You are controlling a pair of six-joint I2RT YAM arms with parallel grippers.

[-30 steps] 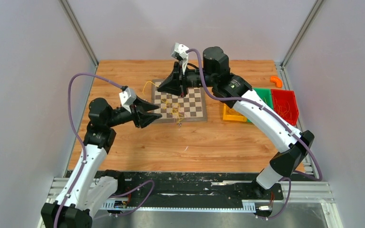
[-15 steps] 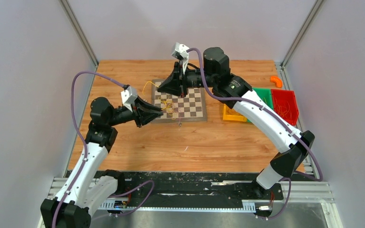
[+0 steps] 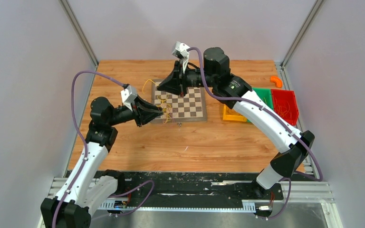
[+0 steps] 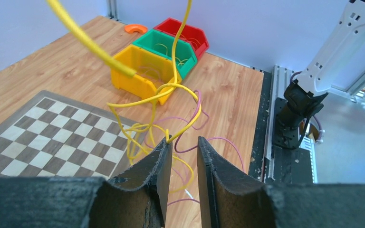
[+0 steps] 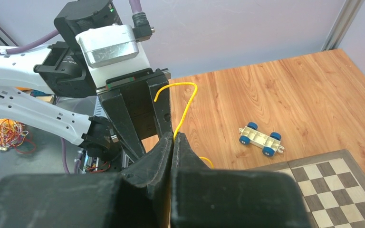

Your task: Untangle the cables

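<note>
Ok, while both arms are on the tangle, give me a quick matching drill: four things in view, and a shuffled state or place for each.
Column one:
1. left end effector
2. right end effector
3. yellow bin
4. blue-wheeled toy

Column two:
A. shut on a yellow cable
B. open
C. lying on bare wood off the corner of the chessboard
D. right beside the green bin

Pairs: 1-B, 2-A, 3-D, 4-C.
</note>
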